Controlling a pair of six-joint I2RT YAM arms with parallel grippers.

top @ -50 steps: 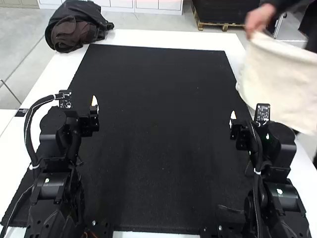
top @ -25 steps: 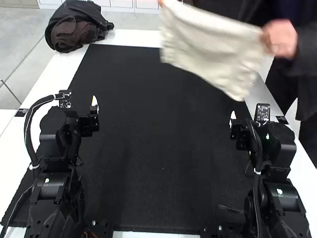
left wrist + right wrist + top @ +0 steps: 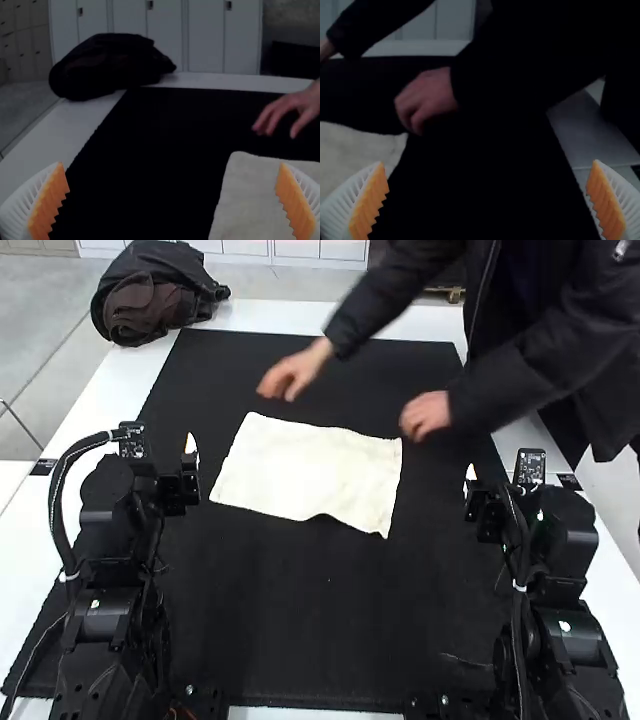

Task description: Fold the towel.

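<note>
A cream towel point(image 3: 310, 472) lies spread on the black mat, slightly rippled along its near edge. To its left stands my left gripper point(image 3: 192, 465), apart from it; my right gripper point(image 3: 470, 490) stands off to its right. In the left wrist view, the left gripper point(image 3: 172, 200) is wide open, with part of the towel point(image 3: 245, 195) beyond it. The right wrist view has the right gripper point(image 3: 487, 200) wide open too, and a corner of the towel point(image 3: 360, 150). A person's two hands hover at the towel's far side.
The black mat point(image 3: 300, 620) covers most of the white table point(image 3: 260, 315). A dark bag or bundled garment point(image 3: 155, 295) sits at the far left corner. The person leans in over the table from the far right, sleeves above the mat.
The person has brought the towel in from the right, through the air over the mat, and laid it down, letting go. Both arms have stayed still.
</note>
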